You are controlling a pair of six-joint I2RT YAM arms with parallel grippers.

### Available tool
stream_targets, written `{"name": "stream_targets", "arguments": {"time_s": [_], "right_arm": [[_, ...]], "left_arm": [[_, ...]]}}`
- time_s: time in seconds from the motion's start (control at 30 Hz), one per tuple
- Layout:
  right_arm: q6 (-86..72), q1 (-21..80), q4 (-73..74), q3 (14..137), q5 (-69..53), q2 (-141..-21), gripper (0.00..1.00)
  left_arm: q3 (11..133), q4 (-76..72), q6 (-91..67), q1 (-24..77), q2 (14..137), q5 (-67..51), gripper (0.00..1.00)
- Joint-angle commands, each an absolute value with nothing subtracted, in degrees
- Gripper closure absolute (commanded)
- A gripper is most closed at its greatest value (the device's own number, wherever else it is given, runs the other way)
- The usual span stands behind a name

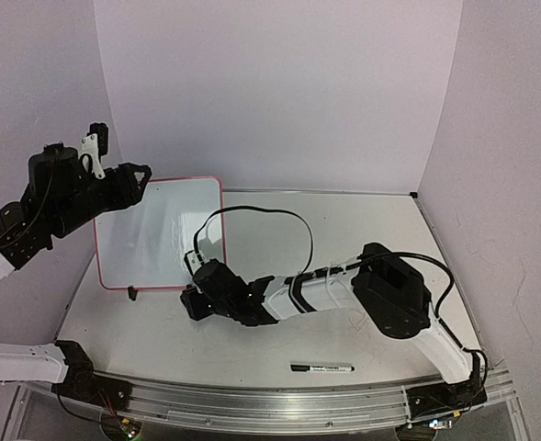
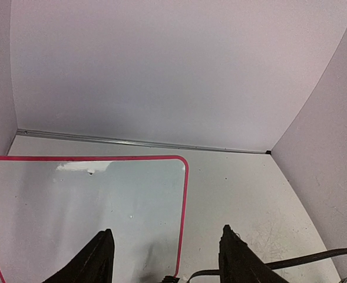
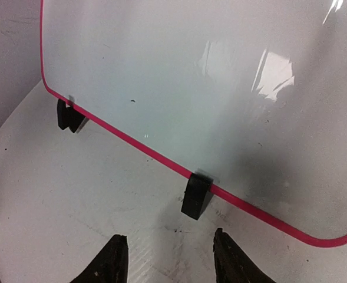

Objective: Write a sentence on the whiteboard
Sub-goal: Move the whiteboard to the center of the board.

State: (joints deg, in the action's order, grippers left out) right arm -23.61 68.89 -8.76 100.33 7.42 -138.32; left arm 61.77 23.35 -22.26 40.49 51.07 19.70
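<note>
Left end effector [image 2: 167,259] hovers up over the far left corner of the desk [image 1: 362,239], fingers apart, nothing in them. Under it is the board [image 1: 160,234], sitting along the left edge toward the far corner. It's totally blank as far as I can see, no writing, just glare and a couple of specks. Right end effector [image 3: 168,259] is reaching across, low by the board's near edge just in front of one of its black feet [image 3: 195,197], fingers also apart and empty. The marker [image 1: 322,368] lies by the near edge, right of centre, well away from both. So basically nothing's done yet: the marker still needs picking up, then the whole line written.
</note>
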Motion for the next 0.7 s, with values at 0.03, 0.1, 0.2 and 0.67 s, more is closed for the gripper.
{"name": "stream_targets", "arguments": {"time_s": [0.03, 0.1, 0.2, 0.67], "right_arm": [[-26.43, 68.49, -4.55, 108.63, 11.03, -144.39, 0.5], [-26.84, 68.62, -3.51, 110.78, 13.29, -145.85, 0.51], [-27.61, 68.68, -1.86, 114.2, 16.65, -148.33, 0.53], [-27.03, 69.43, 3.51, 125.68, 24.87, -155.29, 0.64]], "left_arm": [[64.37, 21.58, -20.5, 40.34, 48.78, 19.91, 0.38], [64.26, 21.86, -20.31, 40.35, 48.28, 20.18, 0.38], [64.14, 22.1, -20.15, 40.34, 47.63, 20.29, 0.38], [63.76, 22.77, -19.95, 40.35, 45.87, 21.01, 0.37]]}}
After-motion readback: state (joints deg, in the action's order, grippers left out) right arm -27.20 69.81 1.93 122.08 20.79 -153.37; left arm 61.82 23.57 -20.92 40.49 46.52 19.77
